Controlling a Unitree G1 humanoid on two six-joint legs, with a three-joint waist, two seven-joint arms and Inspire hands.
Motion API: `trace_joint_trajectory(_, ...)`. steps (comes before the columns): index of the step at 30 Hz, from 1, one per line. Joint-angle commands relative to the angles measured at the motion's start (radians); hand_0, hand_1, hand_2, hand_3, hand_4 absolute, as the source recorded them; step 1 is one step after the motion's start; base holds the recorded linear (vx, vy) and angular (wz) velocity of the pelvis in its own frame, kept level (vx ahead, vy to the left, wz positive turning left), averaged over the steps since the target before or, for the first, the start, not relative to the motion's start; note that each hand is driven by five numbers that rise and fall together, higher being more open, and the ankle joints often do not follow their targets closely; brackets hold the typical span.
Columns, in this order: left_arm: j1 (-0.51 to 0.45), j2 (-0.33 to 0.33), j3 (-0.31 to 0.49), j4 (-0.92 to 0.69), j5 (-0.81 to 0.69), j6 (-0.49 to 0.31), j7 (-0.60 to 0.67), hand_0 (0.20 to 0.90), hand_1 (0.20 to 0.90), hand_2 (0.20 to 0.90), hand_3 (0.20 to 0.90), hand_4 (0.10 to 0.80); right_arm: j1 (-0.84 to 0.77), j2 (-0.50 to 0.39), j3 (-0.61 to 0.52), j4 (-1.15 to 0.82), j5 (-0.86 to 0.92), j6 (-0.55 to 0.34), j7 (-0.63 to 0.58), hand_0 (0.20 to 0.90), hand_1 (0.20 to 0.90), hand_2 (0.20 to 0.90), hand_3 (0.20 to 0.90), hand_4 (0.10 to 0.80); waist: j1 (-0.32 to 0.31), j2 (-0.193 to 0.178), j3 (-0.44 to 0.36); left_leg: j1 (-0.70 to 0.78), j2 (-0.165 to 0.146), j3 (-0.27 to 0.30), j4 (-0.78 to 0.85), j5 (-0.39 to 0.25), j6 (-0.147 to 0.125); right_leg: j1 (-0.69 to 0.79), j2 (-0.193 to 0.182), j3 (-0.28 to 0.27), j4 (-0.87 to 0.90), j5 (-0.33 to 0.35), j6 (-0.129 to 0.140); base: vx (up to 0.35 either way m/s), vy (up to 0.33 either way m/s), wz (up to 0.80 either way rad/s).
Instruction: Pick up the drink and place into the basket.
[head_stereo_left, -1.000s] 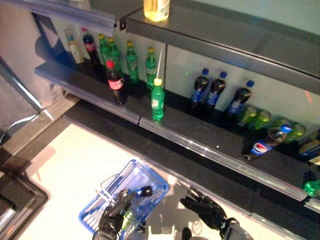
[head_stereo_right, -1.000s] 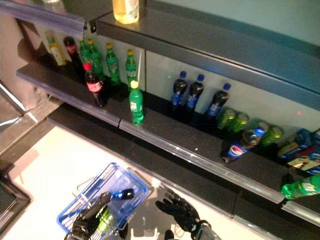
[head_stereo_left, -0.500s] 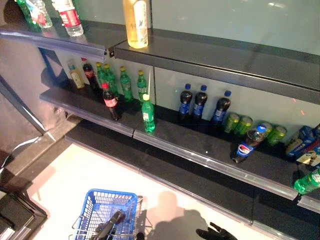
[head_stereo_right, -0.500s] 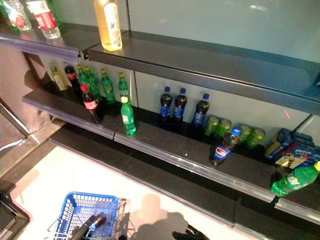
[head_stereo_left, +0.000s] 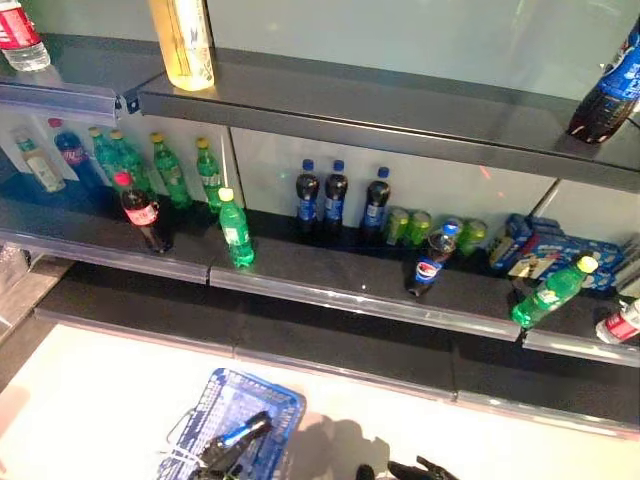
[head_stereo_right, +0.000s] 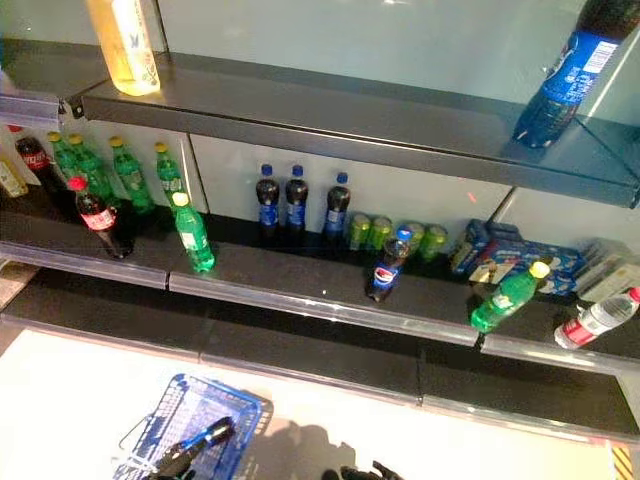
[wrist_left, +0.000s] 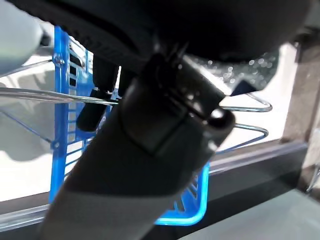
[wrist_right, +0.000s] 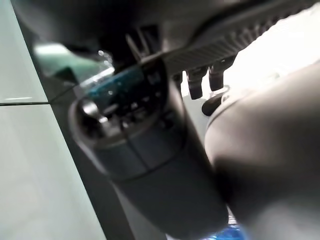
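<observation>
A blue wire basket (head_stereo_left: 278, 404) hangs from my left hand above the pale floor at the bottom of the eye views. My left hand (head_stereo_left: 232, 452) is on top of it. In the left wrist view its fingers (wrist_left: 106, 75) curl over the wire handle (wrist_left: 40, 95). The hand hides only part of the inside of the basket. Only the fingertips of my right hand (head_stereo_left: 415, 468) show at the bottom edge, straight and empty, right of the basket. Drinks stand on the shelf: a green bottle (head_stereo_left: 237, 228) at the front and a red-capped cola bottle (head_stereo_left: 140, 210).
The dark middle shelf (head_stereo_left: 330, 300) also holds three blue-capped bottles (head_stereo_left: 335, 195), green cans (head_stereo_left: 410, 225), a leaning cola bottle (head_stereo_left: 428, 265) and a tipped green bottle (head_stereo_left: 548, 293). The upper shelf carries a yellow bottle (head_stereo_left: 182, 40) and a blue-labelled bottle (head_stereo_left: 605, 90).
The camera has swung up and to the right, so the shelves shift left and more of the right end shows. Both hands have dropped to the bottom edge; the left stays at the basket.
</observation>
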Motion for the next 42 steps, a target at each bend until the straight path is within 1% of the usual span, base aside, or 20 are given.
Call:
trace_joint_trajectory(1, 0.003, 0.068, -0.01, -0.004, 0.092, -0.072, 0.016, 0.3, 0.3, 0.3, 0.2, 0.1, -0.021, -0.006, 0.012, 0.018, -0.056, -0.011, -0.022, 0.9, 0.9, 0.9, 0.9, 0.8, 0.015, 0.047, -0.005, -0.021, -0.039, -0.029, 0.026, -0.019, 0.037, 0.039, -0.065, 0.012, -0.023, 0.085, 0.03, -0.099, -0.454, 0.06)
trace_joint_trajectory(4, 0.009, 0.089, 0.024, -0.012, 0.055, -0.054, 0.03, 0.3, 0.3, 0.3, 0.2, 0.1, -0.045, -0.024, 0.05, 0.014, -0.195, 0.009, -0.022, 0.9, 0.9, 0.9, 0.9, 0.8, 0.023, 0.049, 0.0, -0.009, 0.024, 0.016, 0.034, -0.028, 0.003, 0.043, -0.084, -0.042, -0.03, 0.069, 0.038, -0.053, -0.523, -0.22)
trace_joint_trajectory(7, 0.02, 0.085, 0.059, -0.043, -0.018, -0.051, 0.048, 0.3, 0.3, 0.3, 0.2, 0.1, -0.054, -0.05, 0.097, 0.005, -0.202, 0.037, 0.003, 0.9, 0.9, 0.9, 0.9, 0.8, 0.032, 0.024, 0.013, -0.025, 0.108, 0.058, 0.102, -0.029, -0.032, 0.05, -0.037, -0.05, -0.028, 0.041, -0.001, 0.002, -0.613, -0.78)
trace_joint_trajectory(10, 0.015, 0.071, 0.071, -0.056, -0.014, -0.049, 0.066, 0.3, 0.3, 0.3, 0.2, 0.1, -0.052, -0.055, 0.104, -0.007, -0.179, 0.041, -0.009, 0.9, 0.9, 0.9, 0.9, 0.8, 0.042, 0.004, 0.033, -0.082, 0.14, 0.093, 0.205, 0.029, -0.042, 0.069, -0.006, -0.085, -0.041, 0.038, -0.032, 0.002, -0.533, -0.44)
trace_joint_trajectory(11, 0.011, 0.065, 0.066, -0.067, -0.018, -0.048, 0.065, 0.3, 0.3, 0.3, 0.2, 0.1, -0.039, -0.053, 0.099, -0.012, -0.157, 0.041, -0.015, 0.9, 0.9, 0.9, 0.9, 0.8, 0.048, -0.01, 0.049, -0.128, 0.122, 0.102, 0.273, 0.042, -0.028, 0.082, 0.006, -0.099, -0.054, 0.039, -0.049, -0.013, -0.408, -0.13)
trace_joint_trajectory(14, 0.015, 0.043, 0.054, -0.071, -0.059, -0.067, 0.054, 0.3, 0.3, 0.3, 0.2, 0.1, -0.048, -0.068, 0.107, 0.005, -0.174, 0.005, 0.001, 0.9, 0.9, 0.9, 0.9, 0.8, 0.076, -0.004, 0.06, -0.158, -0.049, 0.032, 0.299, -0.019, 0.018, 0.086, 0.036, -0.104, -0.063, 0.044, -0.059, 0.054, -0.341, -0.06)
trace_joint_trajectory(18, 0.026, 0.029, 0.069, -0.033, -0.12, -0.093, 0.038, 0.3, 0.3, 0.3, 0.2, 0.1, -0.079, -0.065, 0.12, 0.03, -0.188, 0.01, -0.001, 0.9, 0.9, 0.9, 0.9, 0.8, 0.108, 0.027, 0.051, -0.141, -0.16, -0.064, 0.168, -0.012, 0.039, 0.097, 0.097, -0.067, -0.069, 0.035, -0.061, 0.193, -0.194, -0.34)
trace_joint_trajectory(22, 0.029, 0.014, 0.074, -0.005, -0.163, -0.122, 0.028, 0.3, 0.3, 0.3, 0.2, 0.1, -0.109, -0.045, 0.146, 0.009, -0.194, 0.008, -0.011, 0.9, 0.9, 0.9, 0.9, 0.8, 0.165, 0.043, 0.056, -0.249, -0.217, -0.085, 0.12, 0.084, 0.027, 0.138, 0.165, -0.031, -0.027, -0.029, -0.079, 0.235, -0.175, -0.33)
trace_joint_trajectory(24, 0.026, 0.019, 0.088, 0.015, -0.176, -0.119, 0.031, 0.3, 0.3, 0.3, 0.2, 0.1, -0.13, -0.035, 0.158, 0.003, -0.178, 0.023, -0.019, 0.9, 0.9, 0.9, 0.9, 0.8, 0.171, 0.037, 0.053, -0.251, -0.214, -0.086, 0.144, 0.066, 0.039, 0.124, 0.188, -0.025, 0.049, -0.068, -0.088, 0.181, -0.155, -0.56)
trace_joint_trajectory(26, 0.022, 0.028, 0.108, 0.027, -0.166, -0.112, 0.044, 0.3, 0.3, 0.3, 0.2, 0.1, -0.138, -0.022, 0.166, -0.002, -0.163, 0.048, -0.025, 0.9, 0.9, 0.9, 0.9, 0.8, 0.179, 0.022, 0.049, -0.236, -0.226, -0.106, 0.141, 0.061, 0.057, 0.121, 0.196, -0.028, 0.157, -0.029, -0.057, 0.201, -0.158, -0.22)
trace_joint_trajectory(27, 0.018, 0.033, 0.116, 0.032, -0.166, -0.11, 0.048, 0.3, 0.3, 0.3, 0.2, 0.1, -0.137, -0.014, 0.168, -0.002, -0.168, 0.053, -0.022, 0.9, 0.9, 0.9, 0.9, 0.8, 0.179, 0.013, 0.05, -0.218, -0.222, -0.095, 0.131, 0.056, 0.07, 0.109, 0.196, -0.03, 0.239, 0.016, -0.029, 0.237, -0.176, -0.08)
trace_joint_trajectory(29, 0.008, 0.062, 0.118, 0.044, -0.164, -0.097, 0.023, 0.3, 0.3, 0.3, 0.2, 0.1, -0.118, -0.004, 0.179, 0.009, -0.217, 0.011, 0.0, 0.9, 0.9, 0.9, 0.9, 0.8, 0.159, 0.021, 0.049, -0.146, -0.162, -0.08, 0.101, 0.037, 0.089, 0.008, 0.215, -0.037, 0.568, 0.153, 0.05, 0.251, -0.201, -0.24)
trace_joint_trajectory(31, 0.003, 0.07, 0.107, 0.035, -0.176, -0.098, 0.018, 0.3, 0.3, 0.3, 0.2, 0.1, -0.114, -0.004, 0.185, 0.009, -0.204, 0.009, 0.0, 0.9, 0.9, 0.9, 0.9, 0.8, 0.145, 0.027, 0.051, -0.123, -0.143, -0.085, 0.099, 0.03, 0.089, -0.039, 0.196, -0.036, 0.619, 0.138, 0.047, 0.164, -0.183, -0.1)
trace_joint_trajectory(32, -0.01, 0.073, 0.085, 0.02, -0.202, -0.101, 0.007, 0.3, 0.3, 0.3, 0.2, 0.1, -0.112, -0.006, 0.187, 0.0, -0.184, 0.019, -0.004, 0.9, 0.9, 0.9, 0.9, 0.8, 0.136, 0.028, 0.05, -0.115, -0.134, -0.103, 0.111, 0.021, 0.087, -0.054, 0.118, -0.038, 0.536, 0.113, 0.029, 0.153, -0.213, 0.3)
trace_joint_trajectory(34, -0.026, 0.07, 0.079, -0.003, -0.196, -0.094, 0.012, 0.3, 0.3, 0.3, 0.2, 0.1, -0.111, -0.003, 0.181, -0.001, -0.185, 0.014, -0.012, 0.9, 0.9, 0.9, 0.9, 0.8, 0.131, 0.036, 0.049, -0.116, -0.124, -0.124, 0.12, 0.014, 0.082, -0.07, 0.045, -0.029, 0.459, 0.109, 0.015, 0.08, -0.332, 0.57)
trace_joint_trajectory(35, -0.071, 0.073, 0.042, -0.046, -0.187, -0.074, 0.029, 0.3, 0.3, 0.3, 0.2, 0.1, -0.12, 0.009, 0.182, 0.0, -0.158, -0.009, -0.041, 0.9, 0.9, 0.9, 0.9, 0.8, 0.115, 0.044, 0.058, -0.107, -0.113, -0.175, 0.128, -0.016, 0.074, -0.105, -0.073, 0.029, 0.291, 0.167, 0.015, 0.007, -0.681, 0.62)
trace_joint_trajectory(36, -0.098, 0.076, 0.027, -0.067, -0.168, -0.062, 0.031, 0.3, 0.3, 0.3, 0.2, 0.1, -0.126, 0.01, 0.179, -0.004, -0.133, -0.021, -0.052, 0.9, 0.9, 0.9, 0.9, 0.8, 0.098, 0.05, 0.063, -0.104, -0.098, -0.217, 0.135, -0.041, 0.063, -0.093, -0.098, 0.092, 0.171, 0.143, 0.013, -0.004, -0.651, 0.79)
trace_joint_trajectory(38, -0.109, 0.077, 0.022, -0.085, -0.162, -0.057, 0.037, 0.3, 0.3, 0.3, 0.2, 0.1, -0.131, 0.008, 0.178, -0.009, -0.137, -0.026, -0.052, 0.9, 0.9, 0.9, 0.9, 0.8, 0.087, 0.051, 0.068, -0.106, -0.087, -0.244, 0.149, -0.056, 0.053, -0.085, -0.11, 0.147, 0.146, 0.158, 0.02, -0.059, -0.466, 1.15)
trace_joint_trajectory(39, -0.114, 0.078, 0.009, -0.104, -0.163, -0.055, 0.044, 0.3, 0.3, 0.3, 0.2, 0.1, -0.136, 0.006, 0.19, -0.023, -0.127, -0.021, -0.058, 0.9, 0.9, 0.9, 0.9, 0.8, 0.077, 0.06, 0.075, -0.117, -0.046, -0.278, 0.168, -0.056, 0.039, -0.074, -0.074, 0.195, 0.192, 0.069, 0.028, -0.127, -0.57, 1.51)
trace_joint_trajectory(42, -0.1, 0.066, 0.016, -0.117, -0.186, -0.079, 0.021, 0.3, 0.3, 0.3, 0.2, 0.1, -0.14, -0.003, 0.222, -0.069, -0.122, 0.008, -0.049, 0.9, 0.9, 0.9, 0.9, 0.8, 0.095, 0.031, 0.077, -0.138, 0.035, -0.284, 0.16, -0.022, -0.009, -0.019, -0.041, 0.112, 0.13, -0.028, 0.007, -0.168, -0.599, 1.02)
